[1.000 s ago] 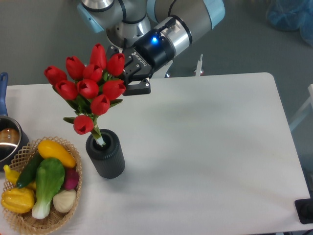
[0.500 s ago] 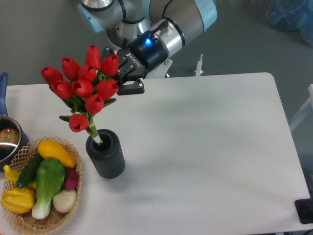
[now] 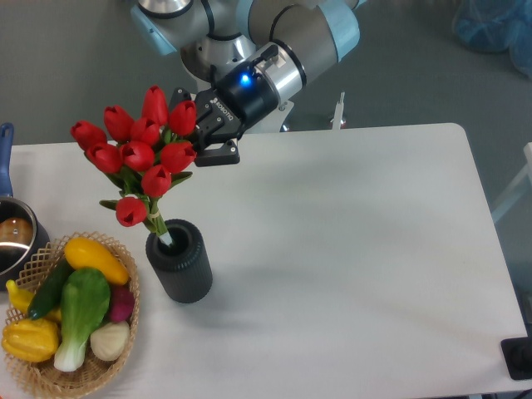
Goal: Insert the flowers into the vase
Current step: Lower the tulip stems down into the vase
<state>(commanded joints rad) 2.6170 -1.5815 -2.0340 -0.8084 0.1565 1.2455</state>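
The flowers [image 3: 137, 154], a tied bunch of red tulips with green leaves, stand with their pale stems in the mouth of the vase [image 3: 179, 260] and lean up and to the left. The vase is a dark ribbed cylinder standing upright on the white table. My gripper [image 3: 196, 129] reaches in from the upper right at the level of the blooms. Its black fingers [image 3: 218, 154] straddle the right side of the bunch and appear shut on it. The tulip heads partly hide the fingertips.
A wicker basket [image 3: 37, 374] of yellow, green and purple produce sits at the front left, close to the vase. A metal pot [image 3: 12, 237] with a blue handle is at the left edge. The white table [image 3: 357, 249] spreads to the right.
The gripper has moved left and slightly down. The flower heads have swung left with it while the stems stay in the vase mouth.
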